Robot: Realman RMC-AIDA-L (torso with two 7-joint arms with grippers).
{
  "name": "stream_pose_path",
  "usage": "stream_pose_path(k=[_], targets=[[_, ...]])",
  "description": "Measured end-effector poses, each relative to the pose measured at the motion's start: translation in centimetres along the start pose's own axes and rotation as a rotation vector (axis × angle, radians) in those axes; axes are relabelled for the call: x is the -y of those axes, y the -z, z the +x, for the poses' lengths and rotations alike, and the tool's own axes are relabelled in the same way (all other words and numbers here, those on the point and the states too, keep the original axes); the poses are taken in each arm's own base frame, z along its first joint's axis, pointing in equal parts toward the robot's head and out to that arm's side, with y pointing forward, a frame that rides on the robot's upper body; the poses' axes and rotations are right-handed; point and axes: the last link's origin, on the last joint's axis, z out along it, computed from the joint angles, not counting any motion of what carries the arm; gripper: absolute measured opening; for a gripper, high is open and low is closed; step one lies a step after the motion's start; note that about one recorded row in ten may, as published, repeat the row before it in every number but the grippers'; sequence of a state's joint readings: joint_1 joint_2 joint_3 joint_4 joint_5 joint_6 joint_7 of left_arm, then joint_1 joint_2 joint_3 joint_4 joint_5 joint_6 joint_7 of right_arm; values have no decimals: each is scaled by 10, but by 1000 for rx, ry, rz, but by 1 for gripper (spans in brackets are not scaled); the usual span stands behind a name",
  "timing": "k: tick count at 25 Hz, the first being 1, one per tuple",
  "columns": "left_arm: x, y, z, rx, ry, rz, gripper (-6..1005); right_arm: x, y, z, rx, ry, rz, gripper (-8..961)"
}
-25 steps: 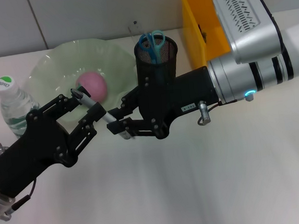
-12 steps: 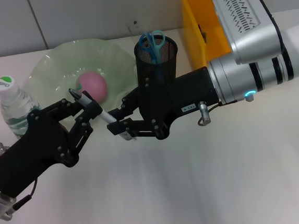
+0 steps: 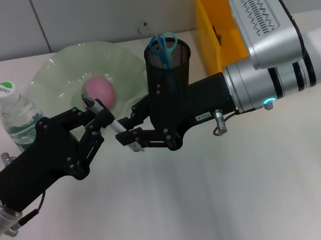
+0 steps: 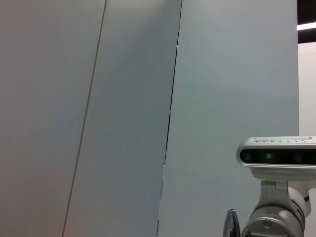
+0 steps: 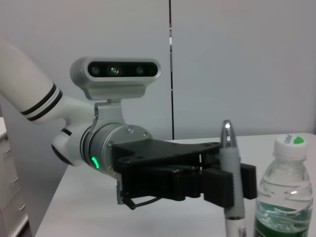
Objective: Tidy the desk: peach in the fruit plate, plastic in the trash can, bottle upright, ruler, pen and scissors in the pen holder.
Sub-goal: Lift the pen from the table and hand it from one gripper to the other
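A pen [image 3: 109,122] with a dark tip and white barrel hangs tilted in the air in front of the fruit plate [image 3: 49,71]. My left gripper [image 3: 98,124] is shut on its upper part. My right gripper [image 3: 119,132] is shut on its lower white end. The right wrist view shows the pen [image 5: 232,177] between the left gripper's fingers [image 5: 216,183]. The pink peach [image 3: 100,90] lies in the green plate. The water bottle [image 3: 15,113] stands upright at the far left. The blue scissors [image 3: 163,43] stand in the black mesh pen holder [image 3: 170,68].
A yellow bin [image 3: 213,20] stands at the back right, behind my right arm. The bottle [image 5: 284,197] is close beside the left arm. The pen holder is right behind the right gripper's body. The left wrist view shows a wall and the pen's tip [image 4: 231,222].
My left arm has shifted a little to the right, toward the right gripper. The pen has barely moved. The right arm has stayed still.
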State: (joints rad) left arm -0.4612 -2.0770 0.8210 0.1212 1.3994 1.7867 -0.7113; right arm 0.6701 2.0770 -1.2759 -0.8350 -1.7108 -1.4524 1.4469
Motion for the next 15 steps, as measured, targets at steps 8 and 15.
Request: stream_pose_path(k=[8, 15], targets=[[0, 0, 0, -1, 2, -1, 148, 0, 1, -1, 7, -9, 3, 155], [0, 0, 0, -3, 1, 5, 147, 1, 1, -1, 7, -12, 10, 366]])
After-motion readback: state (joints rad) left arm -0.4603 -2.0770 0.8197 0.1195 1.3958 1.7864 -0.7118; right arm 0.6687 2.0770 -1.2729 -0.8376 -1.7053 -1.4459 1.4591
